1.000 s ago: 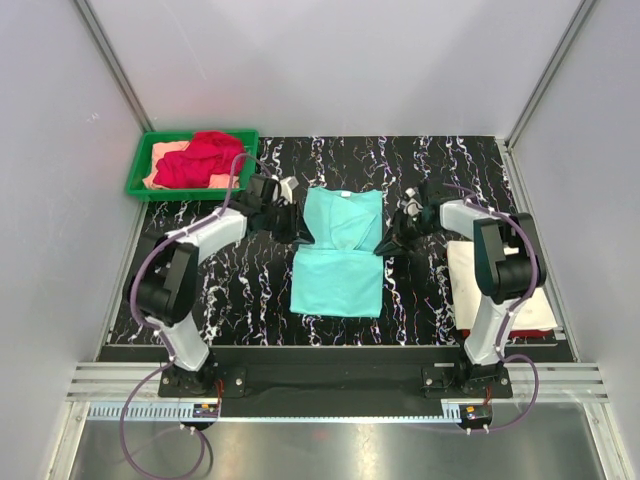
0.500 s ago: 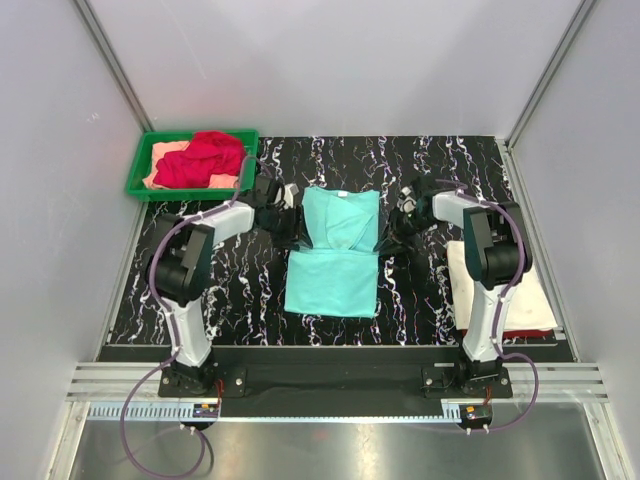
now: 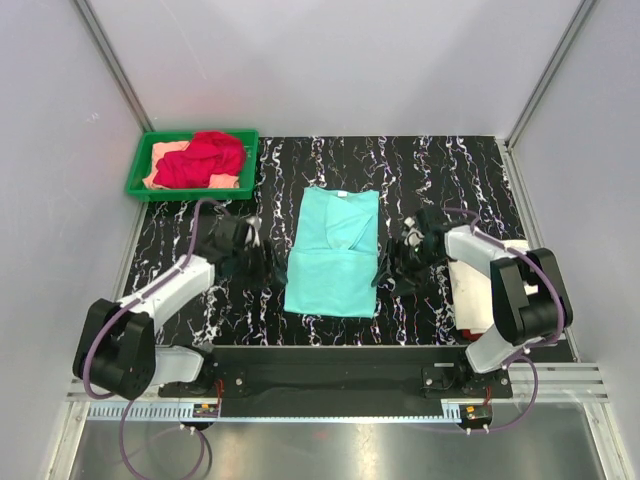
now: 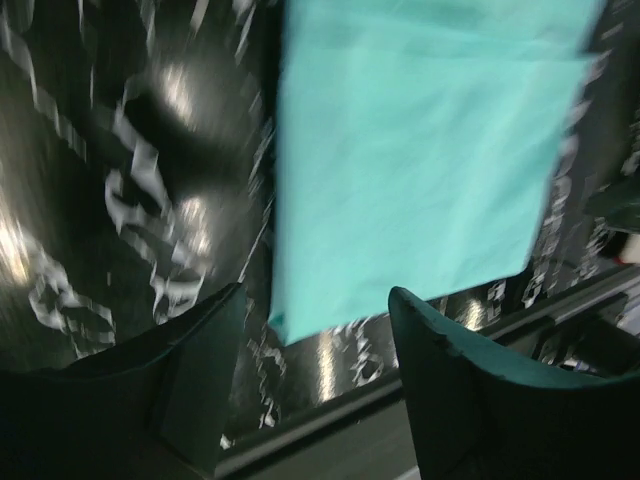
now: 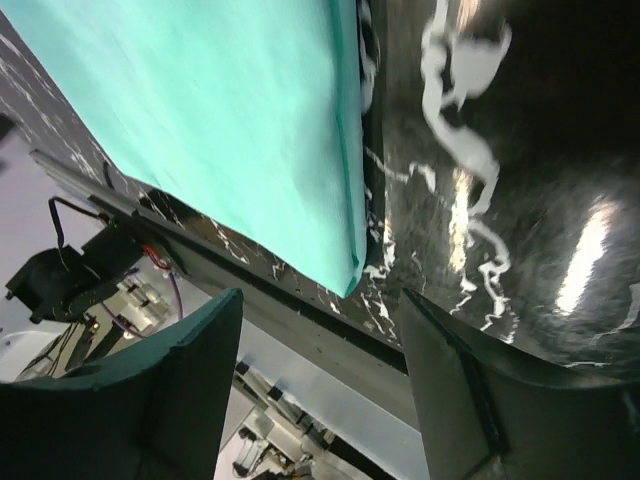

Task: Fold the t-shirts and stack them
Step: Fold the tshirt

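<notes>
L pincer & R pincer just let go and backed off; both wide open, empty. Teal shirt lies flat on bench, sides folded in. Cross-fold prob. next.

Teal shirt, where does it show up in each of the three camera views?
Top external: teal shirt lies flat at the centre.
Left wrist: teal shirt fills the upper middle and right.
Right wrist: teal shirt fills the upper left.
Shared landmark: the black marbled table beside it.
</notes>
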